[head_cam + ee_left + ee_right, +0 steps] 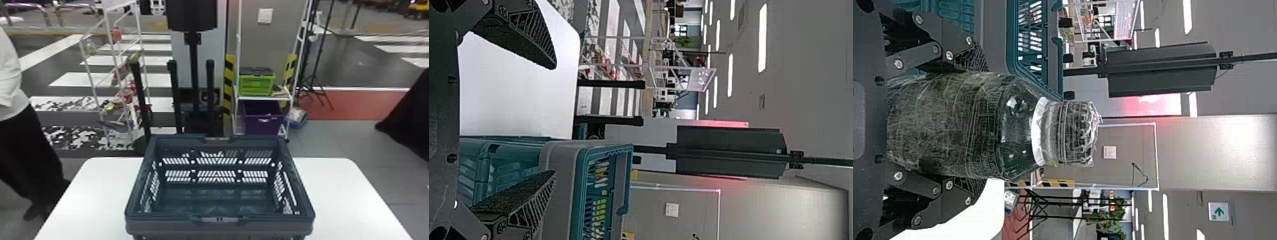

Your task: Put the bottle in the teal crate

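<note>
The right tool [977, 123] grips the upright bottle [943, 125], crate [1011, 45] beside it, upper left of the right wrist view; left tool [554, 120] spread, empty.

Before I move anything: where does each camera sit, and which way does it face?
Head view: on the head, facing forward and down onto the teal crate on the white table.
Left wrist view: on the left wrist, facing forward past the open left gripper, crate off to its right.
Right wrist view: on the right wrist, facing forward past the right gripper, closed on the bottle, crate to its left.
Shared: both wrist views catch the crate and dark panel beyond.
</note>
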You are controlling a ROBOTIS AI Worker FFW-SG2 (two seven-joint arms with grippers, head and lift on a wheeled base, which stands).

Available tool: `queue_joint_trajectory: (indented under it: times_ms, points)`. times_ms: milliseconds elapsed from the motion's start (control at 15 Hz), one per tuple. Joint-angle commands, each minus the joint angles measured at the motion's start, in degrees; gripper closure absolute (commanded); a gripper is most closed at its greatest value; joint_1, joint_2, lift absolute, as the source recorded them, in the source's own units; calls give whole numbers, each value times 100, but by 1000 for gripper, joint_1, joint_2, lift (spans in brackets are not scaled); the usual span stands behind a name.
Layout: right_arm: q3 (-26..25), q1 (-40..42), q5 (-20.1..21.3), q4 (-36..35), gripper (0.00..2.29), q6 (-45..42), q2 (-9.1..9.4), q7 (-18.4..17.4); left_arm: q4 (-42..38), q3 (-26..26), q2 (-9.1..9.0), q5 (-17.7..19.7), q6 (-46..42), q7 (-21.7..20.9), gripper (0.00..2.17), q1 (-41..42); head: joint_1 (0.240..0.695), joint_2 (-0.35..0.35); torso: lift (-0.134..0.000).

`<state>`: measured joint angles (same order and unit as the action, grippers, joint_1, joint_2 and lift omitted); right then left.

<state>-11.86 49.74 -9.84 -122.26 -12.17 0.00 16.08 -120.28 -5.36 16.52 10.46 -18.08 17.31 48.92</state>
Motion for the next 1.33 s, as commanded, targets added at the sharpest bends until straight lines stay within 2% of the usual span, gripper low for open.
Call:
queue_joint_trajectory:
  times_ms: [0, 667, 1000, 1267]
  points:
    - [-1, 0, 0, -8, 1905, 0, 5, 0, -4, 0, 0, 0, -6, 0, 137, 3, 499, 0, 0]
    - [-1, -52, 9, -149, 1905, 53, 5, 0, -22, 0, 0, 0, -6, 0, 137, 12, 499, 0, 0]
    - [69, -553, 167, -738, 1905, 1301, 5, 0, -31, 35, 9, 0, -6, 0, 137, 38, 499, 0, 0]
    - [544, -1221, 466, -1177, 1905, 2549, 5, -9, -75, 114, 9, 0, -6, 9, 137, 100, 499, 0, 0]
